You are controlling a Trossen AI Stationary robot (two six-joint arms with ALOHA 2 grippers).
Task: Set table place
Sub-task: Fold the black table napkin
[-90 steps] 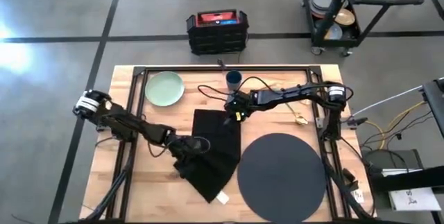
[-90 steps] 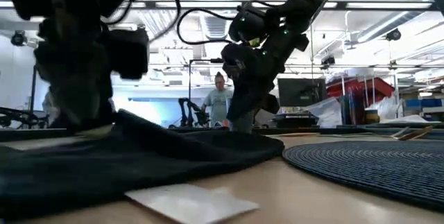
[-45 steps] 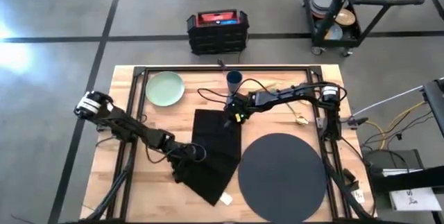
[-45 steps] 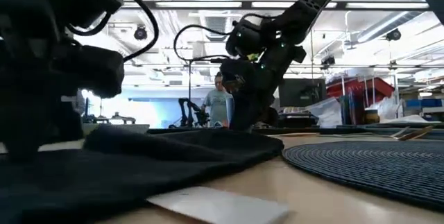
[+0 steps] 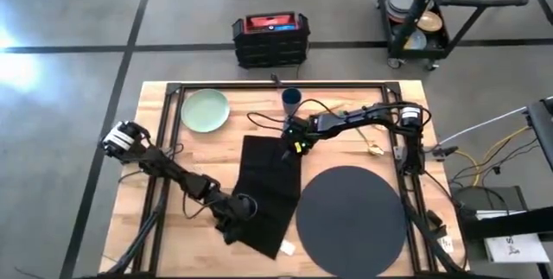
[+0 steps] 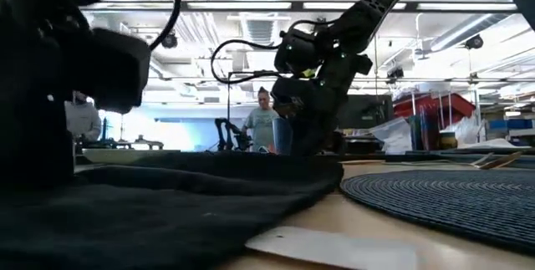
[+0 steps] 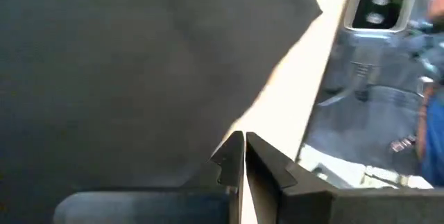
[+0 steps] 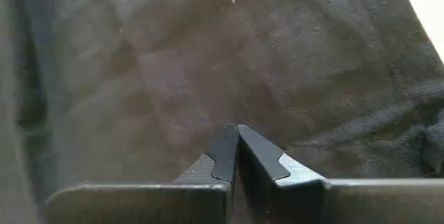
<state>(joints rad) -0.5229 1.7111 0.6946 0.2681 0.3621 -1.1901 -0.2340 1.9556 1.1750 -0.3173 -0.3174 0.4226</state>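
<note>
On the table [image 5: 164,98], your napkin [image 5: 270,188] lies beside the placemat [image 5: 350,218].
Both claws, left [image 5: 232,218] and right [image 5: 294,143], are closed on its corners; plate [image 5: 205,109], cup [image 5: 291,98], cutlery [image 5: 374,149] wait unplaced.

The cutlery [image 5: 374,149] is too small to identify by piece, and the cart [image 5: 449,3] is cut off by the frame edge.

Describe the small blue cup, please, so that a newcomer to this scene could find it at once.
Start at the light wood table and go to its far edge, the side nearest the black and red crate on the floor. The small dark blue cup stands there near the middle, right of the pale green plate. It is the only upright blue thing.
</note>
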